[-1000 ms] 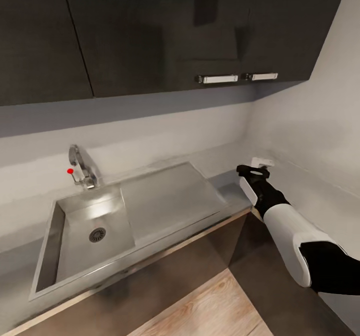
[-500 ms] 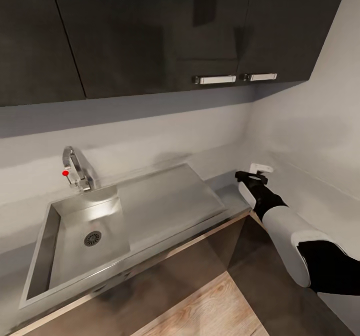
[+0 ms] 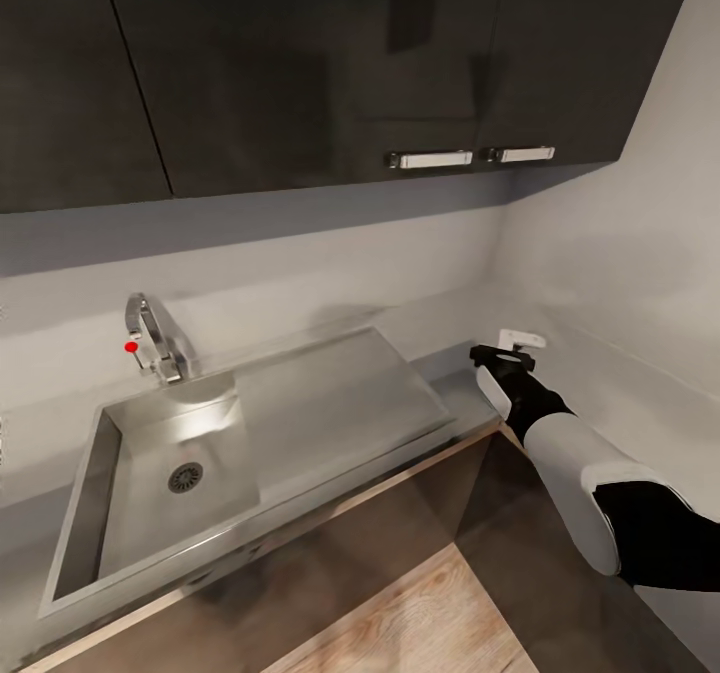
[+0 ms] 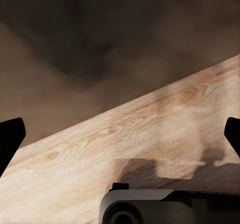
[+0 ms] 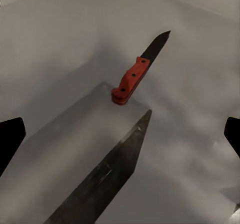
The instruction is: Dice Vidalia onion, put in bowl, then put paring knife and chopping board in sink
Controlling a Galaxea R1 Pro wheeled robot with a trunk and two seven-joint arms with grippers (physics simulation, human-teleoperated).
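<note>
Two arms, one within reach: my left gripper [image 4: 120,134] hangs wide open over the wooden floor, away from the grey metal sink [image 3: 330,403], whose basin looks empty. My right gripper [image 5: 120,134], fingers spread wide and holding nothing, faces the small red-handled paring knife [image 5: 135,79] straight ahead beyond the grey countertop [image 3: 462,385] corner, its long axis running away, handle nearest, dark blade farther.

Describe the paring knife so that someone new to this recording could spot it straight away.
Start at the grey countertop in the right wrist view and follow it to its far corner. The paring knife lies there, its handle end at the corner and its blade pointing away past the edge. Its bright red handle with dark rivets and short dark pointed blade stand out against the pale grey surroundings.
</note>
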